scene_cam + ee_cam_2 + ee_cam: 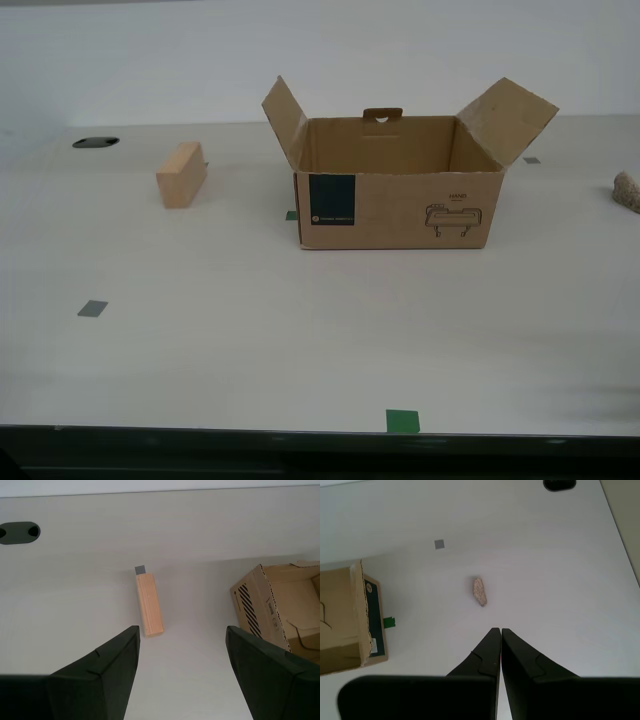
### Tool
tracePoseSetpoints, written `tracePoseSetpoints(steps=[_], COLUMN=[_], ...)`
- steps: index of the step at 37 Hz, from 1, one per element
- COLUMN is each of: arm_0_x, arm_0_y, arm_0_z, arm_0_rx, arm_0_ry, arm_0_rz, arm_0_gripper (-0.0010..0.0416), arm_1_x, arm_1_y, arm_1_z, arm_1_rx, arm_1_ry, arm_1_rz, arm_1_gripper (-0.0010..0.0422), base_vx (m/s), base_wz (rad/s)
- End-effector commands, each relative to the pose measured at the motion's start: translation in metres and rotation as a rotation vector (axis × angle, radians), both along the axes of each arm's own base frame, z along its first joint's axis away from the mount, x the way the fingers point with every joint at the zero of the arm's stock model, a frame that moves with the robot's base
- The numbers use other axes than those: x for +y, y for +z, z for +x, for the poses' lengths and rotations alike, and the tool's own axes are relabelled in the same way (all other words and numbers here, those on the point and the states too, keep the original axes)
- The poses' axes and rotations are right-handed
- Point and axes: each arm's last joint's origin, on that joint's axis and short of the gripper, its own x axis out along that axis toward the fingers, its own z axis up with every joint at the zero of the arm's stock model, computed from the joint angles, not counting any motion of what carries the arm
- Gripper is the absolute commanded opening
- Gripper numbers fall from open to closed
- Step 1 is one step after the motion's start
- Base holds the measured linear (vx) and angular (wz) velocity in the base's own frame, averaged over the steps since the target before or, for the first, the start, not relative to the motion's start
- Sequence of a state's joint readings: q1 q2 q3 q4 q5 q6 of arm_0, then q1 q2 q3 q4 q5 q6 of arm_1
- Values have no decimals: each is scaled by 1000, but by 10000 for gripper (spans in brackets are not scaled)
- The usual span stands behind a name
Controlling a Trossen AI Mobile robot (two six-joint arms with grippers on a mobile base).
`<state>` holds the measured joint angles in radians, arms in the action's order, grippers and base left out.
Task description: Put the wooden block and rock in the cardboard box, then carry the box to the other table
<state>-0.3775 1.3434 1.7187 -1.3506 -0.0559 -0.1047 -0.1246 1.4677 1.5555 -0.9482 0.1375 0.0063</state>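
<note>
Off-white surface with a dark front edge, plain pale wall behind, a few grey and green tape squares. Cardboard box sits mid-surface, flaps up, looks empty from what I can see. Wooden block lies toward the exterior view's left of the box, well apart from it; rock is at the exterior view's right edge, also well clear. Nothing loaded yet, so I'd call this the very start: approach phase. My second hand is spread wide, hovering short of the block, empty. My first hand has its tips pressed together, empty, pointing at the rock. Next: drop the second hand over the block's narrow width; the first must open before reaching the rock. Plenty of free room around both; watch the raised flaps on the way in.
</note>
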Motion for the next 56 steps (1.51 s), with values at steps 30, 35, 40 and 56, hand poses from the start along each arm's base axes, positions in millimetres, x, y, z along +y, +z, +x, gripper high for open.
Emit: tracePoseSetpoints(steps=[30, 35, 40, 56], arm_0_x=[0, 0, -2, -2], arm_0_y=[1, 1, 4, 5], arm_0_z=[1, 1, 4, 5], arm_0_rx=[-14, -20, -60, -70], arm_0_ry=[-5, -5, -5, 17], arm_0_rz=[3, 0, -16, -36], arm_0_gripper=[2, 2, 2, 37], arm_1_x=[-1, -1, -1, -1], arm_1_y=[1, 2, 3, 3], arm_1_z=[1, 2, 3, 3], arm_1_rx=[-21, -30, -39, -42], arm_1_ry=[-6, -7, -7, -9], arm_1_rz=[-6, -7, -8, -6], arm_1_gripper=[352, 360, 359, 359], base_vx=[0, 0, 0, 0], base_wz=[0, 0, 0, 0])
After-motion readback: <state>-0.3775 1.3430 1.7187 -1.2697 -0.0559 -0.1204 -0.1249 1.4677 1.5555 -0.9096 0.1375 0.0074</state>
